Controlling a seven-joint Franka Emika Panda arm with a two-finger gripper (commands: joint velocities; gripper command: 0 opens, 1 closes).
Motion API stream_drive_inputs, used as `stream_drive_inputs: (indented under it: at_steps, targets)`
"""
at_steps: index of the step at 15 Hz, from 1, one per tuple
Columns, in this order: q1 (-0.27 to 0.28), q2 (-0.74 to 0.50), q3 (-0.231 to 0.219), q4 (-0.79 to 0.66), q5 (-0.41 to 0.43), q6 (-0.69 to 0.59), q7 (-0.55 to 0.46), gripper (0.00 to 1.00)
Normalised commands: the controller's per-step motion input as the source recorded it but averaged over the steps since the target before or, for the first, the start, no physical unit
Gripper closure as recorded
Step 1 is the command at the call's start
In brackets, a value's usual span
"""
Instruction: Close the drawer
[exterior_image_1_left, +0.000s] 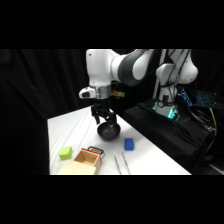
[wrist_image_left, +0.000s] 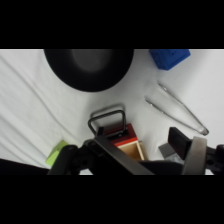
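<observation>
We see the drawer (exterior_image_1_left: 88, 159) at the near edge of the white surface (exterior_image_1_left: 150, 150), pulled out of its pale wooden cabinet (exterior_image_1_left: 75, 169) so that its orange-brown inside lies open to view from above. Its red-trimmed front and black loop handle (exterior_image_1_left: 95, 150) face toward the middle of the surface. In the wrist view the drawer (wrist_image_left: 127, 145) shows just above the pincer's linkage, with the handle (wrist_image_left: 107, 121) standing out toward the black bowl (wrist_image_left: 90, 67).

Just beside the drawer, on its left in the side view, we find a green cube (exterior_image_1_left: 65, 153); in the wrist view only a corner of it (wrist_image_left: 56, 153) shows at the lower left. The metal tongs (exterior_image_1_left: 121, 163) lie on the other side of the drawer, near it but apart. Farther out sits a blue block (exterior_image_1_left: 129, 144), between the tongs and the bowl (exterior_image_1_left: 108, 131).

The pincer (exterior_image_1_left: 102, 119) hangs high on the drawer's side of the bowl, well apart from the drawer. We can tell that it is spread. Nothing appears between the parts that show in the wrist view.
</observation>
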Motion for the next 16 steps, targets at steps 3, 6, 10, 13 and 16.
stream_drive_inputs:
  at_steps: [3,6,10,13,16]
  targets:
    - [-0.159,0.17,0.197,0.14,0.371,0.14,-0.61,0.0]
    - [-0.174,0.11,0.185,0.06,0.304,0.15,-0.59,0.0]
    - [-0.161,0.1,0.138,0.01,0.226,0.23,-0.53,0.0]
    - [-0.141,0.23,0.112,0.03,0.121,0.35,-0.41,0.0]
    - [-0.138,0.31,0.151,0.07,0.051,0.42,-0.28,0.0]
